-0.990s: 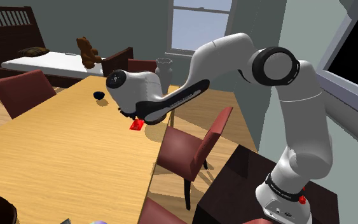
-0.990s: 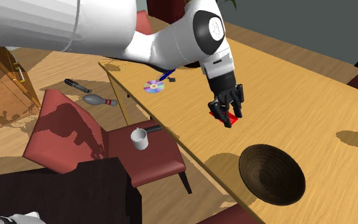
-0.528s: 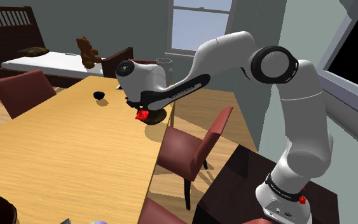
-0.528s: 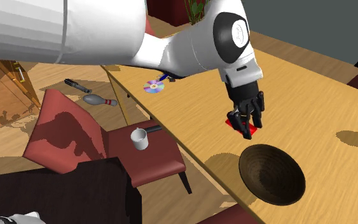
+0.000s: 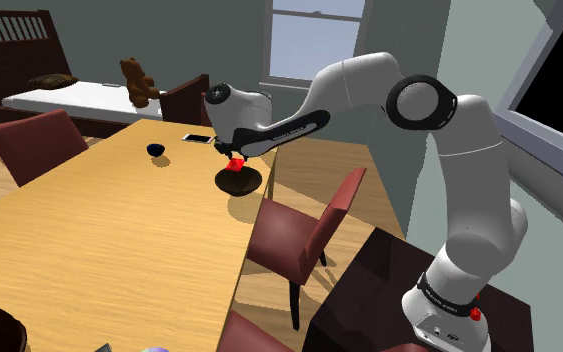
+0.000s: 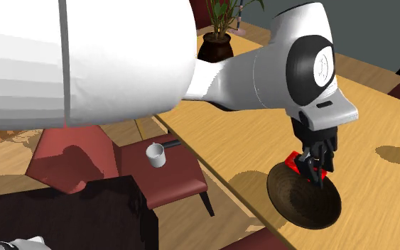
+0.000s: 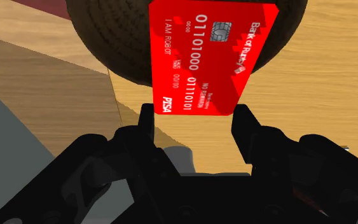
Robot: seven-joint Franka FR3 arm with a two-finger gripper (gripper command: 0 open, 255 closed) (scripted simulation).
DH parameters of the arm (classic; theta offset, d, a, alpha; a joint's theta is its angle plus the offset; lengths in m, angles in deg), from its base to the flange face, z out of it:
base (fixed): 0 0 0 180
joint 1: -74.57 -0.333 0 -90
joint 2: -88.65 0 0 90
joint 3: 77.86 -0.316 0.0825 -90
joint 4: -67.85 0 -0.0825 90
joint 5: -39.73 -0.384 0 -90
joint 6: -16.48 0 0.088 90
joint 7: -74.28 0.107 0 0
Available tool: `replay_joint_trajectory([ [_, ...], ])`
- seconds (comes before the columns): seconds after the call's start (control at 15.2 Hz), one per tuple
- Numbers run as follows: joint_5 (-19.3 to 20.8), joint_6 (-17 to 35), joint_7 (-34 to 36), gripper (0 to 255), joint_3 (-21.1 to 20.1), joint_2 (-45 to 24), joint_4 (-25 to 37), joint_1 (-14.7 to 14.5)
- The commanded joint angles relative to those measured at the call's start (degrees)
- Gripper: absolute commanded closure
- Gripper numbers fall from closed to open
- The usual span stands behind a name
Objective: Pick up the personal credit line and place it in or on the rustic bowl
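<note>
My black gripper [image 5: 235, 160] is shut on a red credit card [image 5: 237, 164] and holds it just above a dark, rough-textured bowl [image 5: 240, 184] near the wooden table's edge. From the second exterior view, the gripper [image 6: 312, 167] hangs over the bowl's [image 6: 306, 202] far rim, with the card [image 6: 293, 159] showing red on either side of the fingers. In the wrist view the card [image 7: 209, 57] stands clasped between the two fingers [image 7: 147, 118], its printed face towards the camera. The bowl [image 7: 91, 28] lies behind it.
A small dark bowl [image 5: 155, 150] and a phone [image 5: 198, 138] lie farther along the table [image 5: 99, 240]. Red chairs [image 5: 309, 235] stand at the table's edge below the arm, one of them bearing a white mug [image 6: 155, 155]. A teddy bear [image 5: 137, 82] sits on the white bed behind.
The gripper has lifted the red card off the table and carried it toward the far end of the table. It now hangs over the dark bowl.
</note>
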Motion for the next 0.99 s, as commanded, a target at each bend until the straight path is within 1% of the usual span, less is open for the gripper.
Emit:
replay_joint_trajectory([
  [0.0, 0.1, 0.6, -2.3, 255, 0.6, -1.4, 2.2, 1.1],
  [0.07, 0.1, 0.8, -2.9, 255, 0.7, -1.7, 2.7, 1.4],
  [0.92, 4.0, 5.6, 2.2, 255, 2.9, -6.2, 0.6, 0.5],
])
